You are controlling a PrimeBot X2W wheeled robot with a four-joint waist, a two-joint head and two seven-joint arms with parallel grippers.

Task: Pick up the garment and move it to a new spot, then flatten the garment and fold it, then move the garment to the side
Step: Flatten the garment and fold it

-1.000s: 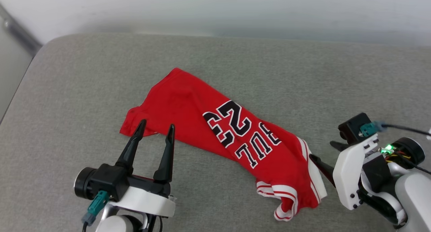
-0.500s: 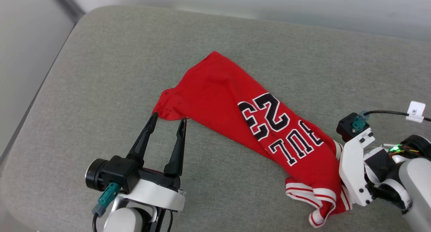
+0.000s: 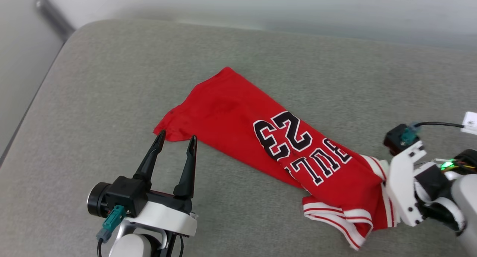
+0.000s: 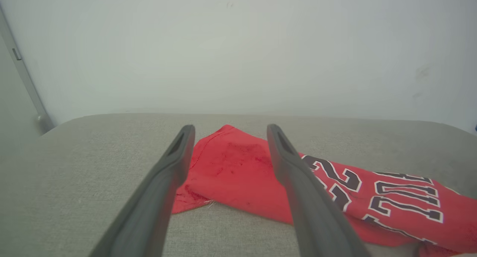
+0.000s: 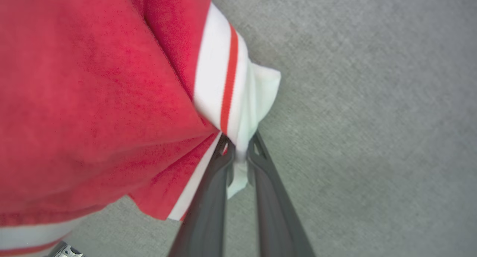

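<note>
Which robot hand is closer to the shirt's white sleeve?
Right. The right gripper is pinching the white sleeve between its fingers. The left gripper is open at the plain red corner of the garment, at the opposite end.

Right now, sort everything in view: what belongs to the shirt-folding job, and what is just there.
Part of the job:
garment, a red jersey
right gripper, shut on its white sleeve edge
left gripper, open at its red corner

Just there:
grey padded surface
pale wall
dark rail
white cable tag
</note>
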